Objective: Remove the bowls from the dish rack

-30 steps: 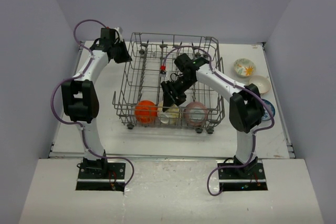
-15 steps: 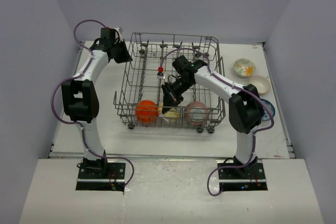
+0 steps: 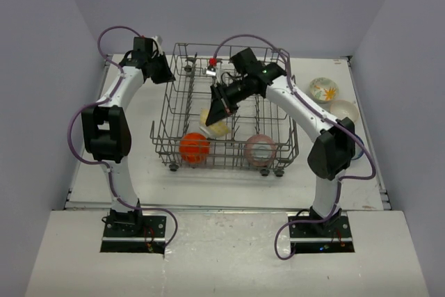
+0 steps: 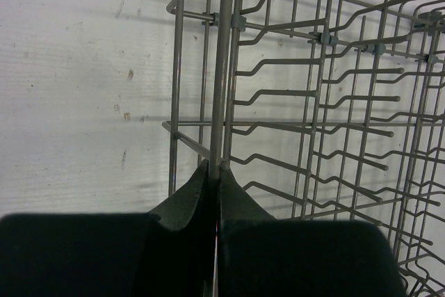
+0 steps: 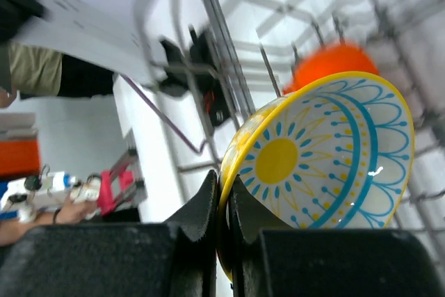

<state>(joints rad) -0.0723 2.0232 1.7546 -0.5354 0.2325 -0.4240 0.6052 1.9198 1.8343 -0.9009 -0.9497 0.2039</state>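
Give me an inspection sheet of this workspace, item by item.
Surface: white table, a few small specks.
Job's things: dish rack mid-table; orange bowl and pink bowl in its near row; yellow bowl tilted, gripped by its rim; floral bowl and whitish bowl on the table right of the rack.
Clutter: nothing seen.
End effectors: left end effector shut on a rack wire; right end effector shut on the yellow bowl.
Cables: purple cables loop along both arms.
Surroundings: plain grey walls on three sides.

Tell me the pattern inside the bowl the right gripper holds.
The bowl shows a yellow sun centre, blue arcs and dashes, yellow rim; clearest in right wrist view.
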